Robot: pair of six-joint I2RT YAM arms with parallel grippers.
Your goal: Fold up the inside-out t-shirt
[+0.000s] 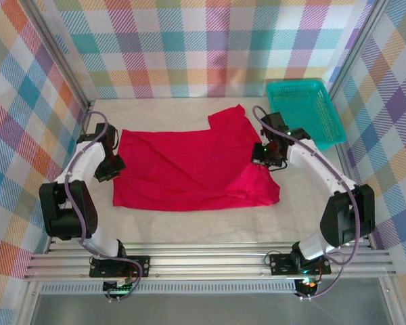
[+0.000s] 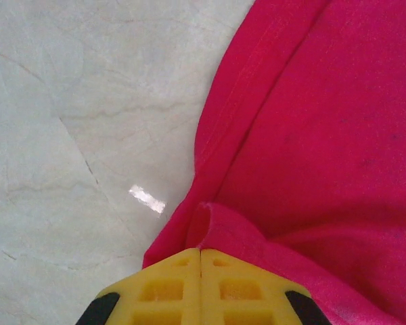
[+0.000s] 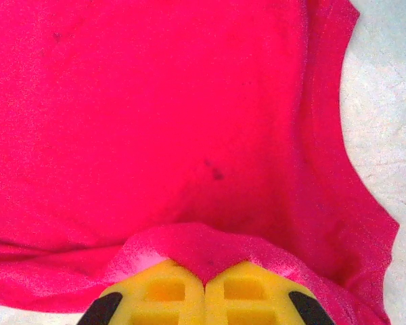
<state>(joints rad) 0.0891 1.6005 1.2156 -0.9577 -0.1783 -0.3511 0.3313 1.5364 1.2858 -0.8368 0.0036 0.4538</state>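
Both grippers [image 2: 201,256] [image 3: 204,283] raised — tight on t-shirt [image 1: 189,162]

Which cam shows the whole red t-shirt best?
Top external: the t-shirt lies spread on the table with its full outline visible. Left wrist: a seamed edge bunched at the shut left pincer. Right wrist: close-up cloth with a fold pinched in the shut right pincer.

No text, brand, number or sign could be read in any view. The inside-out t-shirt [image 1: 189,169], across the middle of the top frame, carried plain red cloth with no legible print.
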